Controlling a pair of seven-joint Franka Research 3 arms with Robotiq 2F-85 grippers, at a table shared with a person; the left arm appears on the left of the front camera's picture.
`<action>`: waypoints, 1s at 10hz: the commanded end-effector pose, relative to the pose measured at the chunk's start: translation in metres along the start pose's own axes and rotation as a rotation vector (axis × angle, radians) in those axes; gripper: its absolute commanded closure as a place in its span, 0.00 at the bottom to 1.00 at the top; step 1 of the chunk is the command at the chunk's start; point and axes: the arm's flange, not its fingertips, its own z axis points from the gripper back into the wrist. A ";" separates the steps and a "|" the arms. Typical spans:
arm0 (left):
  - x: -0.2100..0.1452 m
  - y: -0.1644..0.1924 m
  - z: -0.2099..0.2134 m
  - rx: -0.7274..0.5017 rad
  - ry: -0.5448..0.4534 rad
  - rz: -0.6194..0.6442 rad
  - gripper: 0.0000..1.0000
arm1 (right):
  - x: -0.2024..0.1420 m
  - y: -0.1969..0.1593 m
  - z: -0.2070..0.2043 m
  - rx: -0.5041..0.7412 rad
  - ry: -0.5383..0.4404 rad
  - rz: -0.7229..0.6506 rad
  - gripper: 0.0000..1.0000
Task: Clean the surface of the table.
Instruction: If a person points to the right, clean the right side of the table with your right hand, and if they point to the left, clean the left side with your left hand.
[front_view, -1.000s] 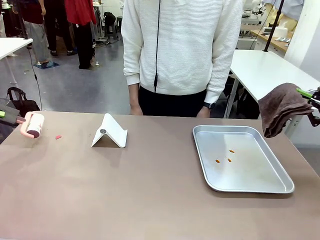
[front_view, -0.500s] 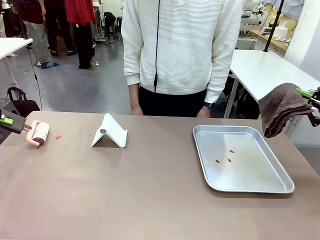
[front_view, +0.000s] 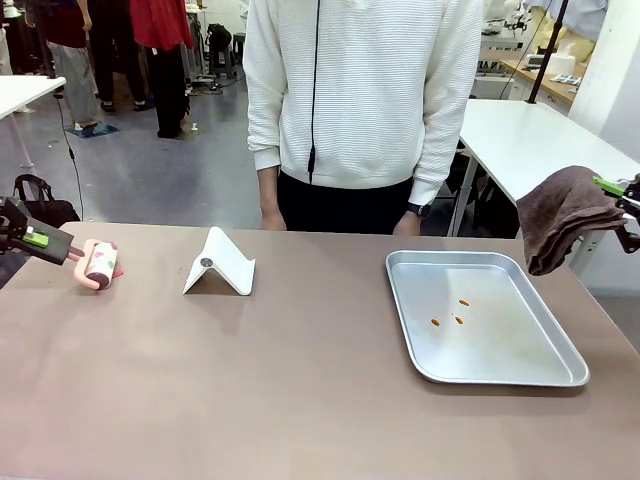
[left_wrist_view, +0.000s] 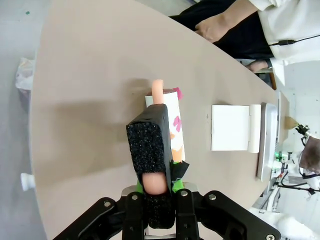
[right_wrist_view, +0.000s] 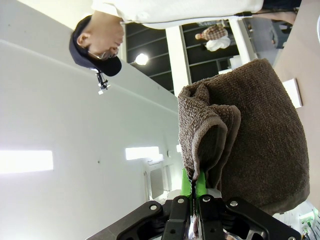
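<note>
Taupe table (front_view: 300, 400), grey floor (front_view: 150, 170) beyond; L tool (front_view: 62, 248) tight on roller (front_view: 100, 265), R tool (front_view: 610, 187) tight on towel (front_view: 560, 215).

Plenty of room here: the whole bottom strip of the frame is bare table (front_view: 280, 400), open from the left edge to the right. The clutter sits in the upper band. The lint roller (front_view: 100, 265) is at far left, clamped in the left gripper (front_view: 55, 247). After a small gap comes the white folded stand (front_view: 218, 264), left of centre. There's a decent clear lane between that and the silver tray (front_view: 510, 345), which takes up most of the right side. A brown towel (front_view: 560, 215) hangs from the right gripper (front_view: 608, 186) by the tray's far right corner. A person (front_view: 360, 100) blocks the far edge at the middle.
</note>
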 end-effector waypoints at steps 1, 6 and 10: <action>-0.008 -0.003 -0.039 0.088 0.057 0.019 0.79 | -0.001 0.002 0.001 0.013 0.011 0.013 1.00; 0.012 -0.046 -0.051 -0.107 0.067 0.123 0.79 | -0.001 0.002 0.001 0.013 0.011 0.013 1.00; -0.022 -0.056 0.069 -0.464 0.144 0.046 0.79 | -0.001 0.002 0.001 0.013 0.011 0.013 1.00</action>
